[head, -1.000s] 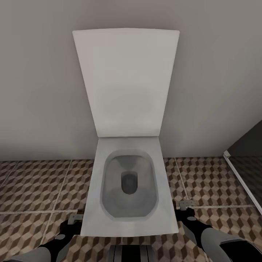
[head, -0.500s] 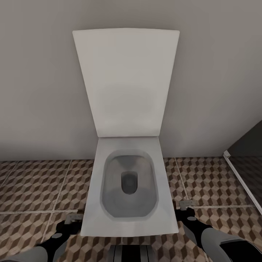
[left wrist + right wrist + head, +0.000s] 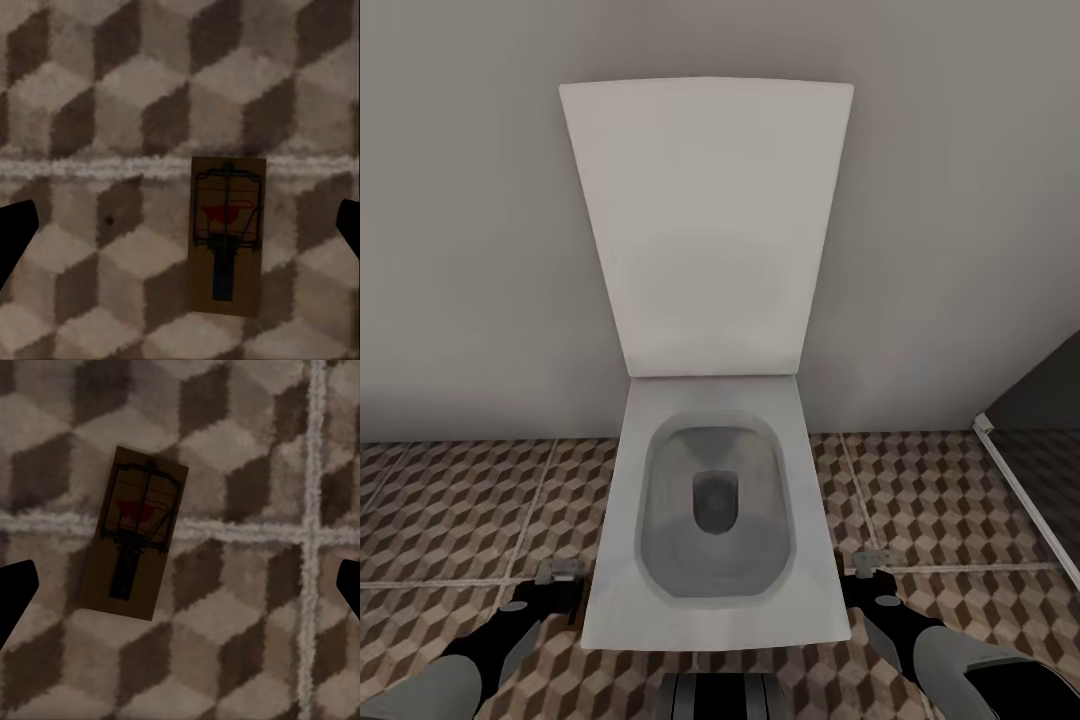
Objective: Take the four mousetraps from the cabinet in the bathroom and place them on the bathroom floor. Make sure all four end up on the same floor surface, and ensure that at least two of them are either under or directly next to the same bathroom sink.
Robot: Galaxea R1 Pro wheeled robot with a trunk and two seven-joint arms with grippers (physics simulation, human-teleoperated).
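under your left hand (image 3: 180, 225) a mousetrap (image 3: 226, 236) lay flat on the bathroom floor (image 3: 90, 90), a small brown wooden rectangle with a thin dark wire frame, a red patch near its middle and a dark bar running to one short end. one short edge touched a pale grout line (image 3: 90, 166). its fingers (image 3: 15, 232) were spread wide at both sides of that picture, well clear of the trap and holding nothing.

under your right hand (image 3: 180, 585) a second mousetrap (image 3: 136, 534) of the same make lay flat and slightly askew, straddling a grout line, near the spot where two grout lines crossed (image 3: 311, 534). those fingers (image 3: 15, 596) were spread wide too, with nothing between them.

from the head camera your two arms reached down and forward on either side of a white toilet (image 3: 715, 520) with its lid (image 3: 705, 225) raised against the grey wall (image 3: 460, 250). your left hand (image 3: 560, 577) sat low over the tiles beside the bowl's left edge, and your right hand (image 3: 872, 562) sat beside its right edge, over a grout line. there the floor (image 3: 450, 510) showed its brown, beige and cream cube pattern, but the traps were too small or too hidden to make out; they were plain in the wrist cameras. a dark panel with a pale edge (image 3: 1025, 490) stood at the far right.
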